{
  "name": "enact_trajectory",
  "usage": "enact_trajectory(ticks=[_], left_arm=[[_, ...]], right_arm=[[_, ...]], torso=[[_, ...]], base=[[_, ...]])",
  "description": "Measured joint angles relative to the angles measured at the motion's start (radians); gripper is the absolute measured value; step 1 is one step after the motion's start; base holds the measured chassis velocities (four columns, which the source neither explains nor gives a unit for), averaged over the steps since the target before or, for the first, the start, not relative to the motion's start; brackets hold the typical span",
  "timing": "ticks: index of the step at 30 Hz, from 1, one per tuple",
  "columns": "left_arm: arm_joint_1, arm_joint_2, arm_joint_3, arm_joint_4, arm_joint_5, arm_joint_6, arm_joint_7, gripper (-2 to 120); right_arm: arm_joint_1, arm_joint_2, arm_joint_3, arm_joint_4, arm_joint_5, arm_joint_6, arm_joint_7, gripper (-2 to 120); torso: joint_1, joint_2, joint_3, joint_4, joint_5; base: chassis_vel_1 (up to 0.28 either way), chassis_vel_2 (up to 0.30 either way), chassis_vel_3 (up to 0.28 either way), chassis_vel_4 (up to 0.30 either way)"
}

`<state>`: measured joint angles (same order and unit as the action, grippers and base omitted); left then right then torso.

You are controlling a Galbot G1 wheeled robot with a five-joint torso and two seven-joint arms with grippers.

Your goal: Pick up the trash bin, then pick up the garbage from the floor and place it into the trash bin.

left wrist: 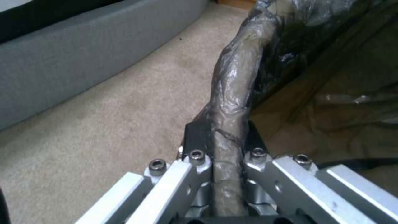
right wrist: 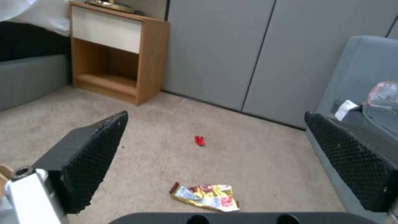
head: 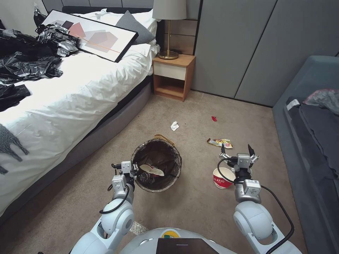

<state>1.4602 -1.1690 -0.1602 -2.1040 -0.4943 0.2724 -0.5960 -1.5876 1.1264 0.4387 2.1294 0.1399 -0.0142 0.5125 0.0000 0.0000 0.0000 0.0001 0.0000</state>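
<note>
The trash bin, lined with a dark brown bag, is in front of me on the left, with a red-and-white cup inside. My left gripper is shut on its left rim; in the left wrist view the bag-wrapped rim runs between the left gripper's fingers. My right gripper is open above the carpet, just beyond another red-and-white cup. Garbage lies ahead: a yellow snack wrapper, a white scrap, a red scrap. A brown paper bag pokes out behind the bin.
A bed with black plastic sheets and a framed picture fills the left. A wooden nightstand with a lamp stands at the back. A grey sofa lines the right. Open carpet lies between them.
</note>
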Motion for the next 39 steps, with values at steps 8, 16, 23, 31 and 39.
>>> enact_trajectory(ticks=[8,16,23,31,39], left_arm=[[-0.001,0.001,0.001,-0.003,-0.002,0.001,-0.001,3],[0.000,0.001,0.000,-0.004,-0.002,0.001,-0.001,3],[-0.003,-0.003,0.001,-0.003,-0.002,0.001,-0.002,3],[-0.004,-0.006,0.003,-0.002,-0.003,0.002,-0.002,3],[-0.003,-0.006,0.003,-0.003,-0.003,0.002,-0.002,3]], right_arm=[[0.000,0.009,-0.002,0.001,-0.003,-0.002,0.000,100],[0.005,0.015,-0.005,0.001,-0.005,-0.003,0.001,100],[0.017,0.016,-0.008,-0.012,-0.012,0.006,0.011,100],[0.030,-0.006,-0.008,-0.025,-0.008,0.006,0.015,100],[0.054,-0.074,-0.003,-0.047,0.010,0.006,0.015,100]], torso=[[0.000,0.000,0.000,-0.0001,0.0000],[0.000,0.000,0.000,0.0000,-0.0001],[0.000,0.000,0.000,0.0000,0.0000],[0.000,0.000,0.000,-0.0002,0.0000],[0.000,0.000,0.000,-0.0001,0.0002]], base=[[-0.076,0.078,0.077,-0.081],[-0.078,0.082,0.073,-0.077],[-0.082,0.070,0.079,-0.068],[-0.019,0.027,0.026,-0.016],[0.000,0.000,0.000,0.000]])
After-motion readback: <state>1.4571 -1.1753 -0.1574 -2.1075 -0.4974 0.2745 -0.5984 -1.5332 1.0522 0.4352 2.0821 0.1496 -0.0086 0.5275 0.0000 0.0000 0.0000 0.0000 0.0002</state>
